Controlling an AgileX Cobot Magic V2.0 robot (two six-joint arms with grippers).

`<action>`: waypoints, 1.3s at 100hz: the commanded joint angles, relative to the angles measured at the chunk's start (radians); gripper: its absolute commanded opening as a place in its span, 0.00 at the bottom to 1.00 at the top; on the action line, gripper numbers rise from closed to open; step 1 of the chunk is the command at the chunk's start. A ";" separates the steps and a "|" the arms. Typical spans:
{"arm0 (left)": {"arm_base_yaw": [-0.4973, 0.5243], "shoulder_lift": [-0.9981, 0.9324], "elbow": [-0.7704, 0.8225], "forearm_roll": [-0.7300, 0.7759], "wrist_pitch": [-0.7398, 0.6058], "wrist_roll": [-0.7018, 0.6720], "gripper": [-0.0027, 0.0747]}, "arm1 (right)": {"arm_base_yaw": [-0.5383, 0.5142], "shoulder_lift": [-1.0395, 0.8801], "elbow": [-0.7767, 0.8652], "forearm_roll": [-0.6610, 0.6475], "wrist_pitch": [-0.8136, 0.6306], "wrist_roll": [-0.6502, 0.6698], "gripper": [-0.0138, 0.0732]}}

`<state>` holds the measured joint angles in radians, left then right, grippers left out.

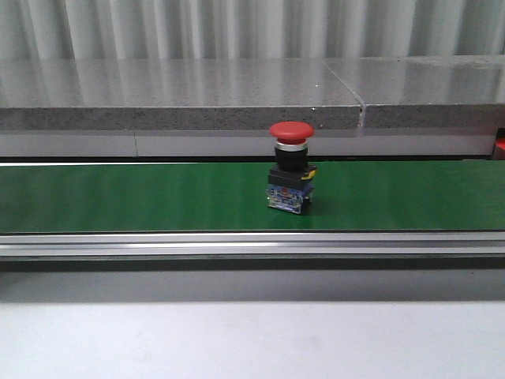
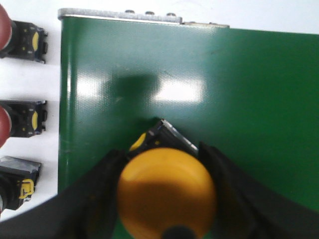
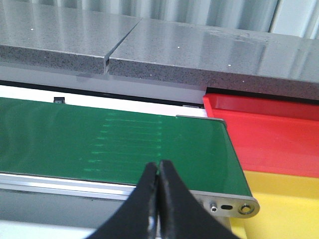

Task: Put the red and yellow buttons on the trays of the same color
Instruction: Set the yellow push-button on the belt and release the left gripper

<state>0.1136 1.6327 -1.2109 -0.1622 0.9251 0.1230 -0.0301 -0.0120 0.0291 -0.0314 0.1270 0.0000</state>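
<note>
1. Jaws of the left gripper (image 2: 167,199) stand on both sides of a yellow button (image 2: 166,191) and appear to hold it above the green belt (image 2: 249,99).
2. Right gripper (image 3: 158,199) jaws are pressed together, empty, near the belt's end; the red tray (image 3: 279,134) and yellow tray (image 3: 284,204) lie just past it.
3. A red button (image 1: 290,167) stands upright on the belt, mid-way along in the front view.
4. Spare buttons (image 2: 22,117) wait beside the belt, out of the way.

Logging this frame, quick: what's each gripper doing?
Left gripper: shut on the yellow button, over the green belt.
Right gripper: shut, holding nothing.
</note>
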 commanded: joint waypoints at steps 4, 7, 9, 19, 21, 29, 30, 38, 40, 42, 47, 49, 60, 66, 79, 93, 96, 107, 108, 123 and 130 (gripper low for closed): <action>-0.006 -0.032 -0.028 -0.004 0.007 0.011 0.71 | 0.000 -0.012 -0.007 -0.011 -0.082 0.000 0.08; -0.006 -0.032 -0.028 -0.004 0.009 0.012 0.74 | 0.000 -0.012 -0.007 -0.011 -0.082 0.000 0.08; -0.006 -0.032 -0.028 -0.004 0.011 0.018 0.75 | 0.000 -0.012 -0.007 -0.011 -0.082 0.000 0.08; -0.015 -0.040 -0.028 -0.009 0.016 0.025 0.74 | 0.000 -0.012 -0.007 -0.011 -0.082 0.000 0.08; -0.018 -0.045 -0.028 -0.009 0.016 0.027 0.74 | 0.000 -0.012 -0.007 -0.011 -0.082 0.000 0.08; -0.043 -0.068 -0.030 -0.009 0.009 0.041 0.74 | 0.000 -0.012 -0.007 -0.011 -0.082 0.000 0.08; -0.049 -0.072 -0.030 -0.009 0.009 0.044 0.74 | 0.000 -0.012 -0.007 -0.011 -0.082 0.000 0.08; -0.083 -0.102 -0.030 -0.009 -0.001 0.053 0.74 | 0.000 -0.012 -0.007 -0.011 -0.082 0.000 0.08; -0.092 -0.110 -0.030 -0.009 -0.001 0.055 0.74 | 0.000 -0.012 -0.007 -0.011 -0.082 0.000 0.08; -0.102 -0.117 -0.030 -0.009 -0.001 0.055 0.74 | 0.000 -0.012 -0.007 -0.011 -0.082 0.000 0.08; -0.123 -0.134 -0.030 -0.009 -0.001 0.060 0.74 | 0.000 -0.012 -0.007 -0.011 -0.082 0.000 0.08; -0.133 -0.141 -0.030 -0.009 -0.001 0.064 0.74 | 0.000 -0.012 -0.007 -0.011 -0.082 0.000 0.08; -0.180 -0.174 -0.030 -0.009 0.003 0.074 0.74 | 0.000 -0.012 -0.007 -0.011 -0.082 0.000 0.08; -0.204 -0.194 -0.030 -0.009 0.003 0.074 0.74 | 0.000 -0.012 -0.007 -0.011 -0.082 0.000 0.08; -0.244 -0.248 -0.030 -0.009 -0.012 0.074 0.74 | 0.000 -0.012 -0.007 -0.011 -0.082 0.000 0.08; -0.254 -0.333 -0.012 -0.045 -0.066 0.074 0.74 | 0.000 -0.012 -0.007 -0.011 -0.082 0.000 0.08; -0.254 -0.354 0.001 -0.053 -0.086 0.074 0.74 | 0.000 -0.012 -0.007 -0.011 -0.082 0.000 0.08; -0.254 -0.451 0.068 -0.070 -0.163 0.072 0.74 | 0.000 -0.012 -0.007 -0.011 -0.082 0.000 0.08; -0.254 -0.458 0.080 -0.072 -0.175 0.072 0.74 | 0.000 -0.012 -0.007 -0.011 -0.082 0.000 0.08; -0.254 -0.610 0.227 -0.072 -0.303 0.047 0.74 | 0.000 -0.012 -0.007 -0.011 -0.082 0.000 0.08; -0.254 -0.687 0.306 -0.070 -0.369 0.021 0.74 | 0.000 -0.012 -0.007 -0.011 -0.091 0.000 0.08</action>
<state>-0.1311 1.0377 -0.9531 -0.2102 0.6928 0.1799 -0.0301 -0.0120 0.0291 -0.0314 0.1270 0.0000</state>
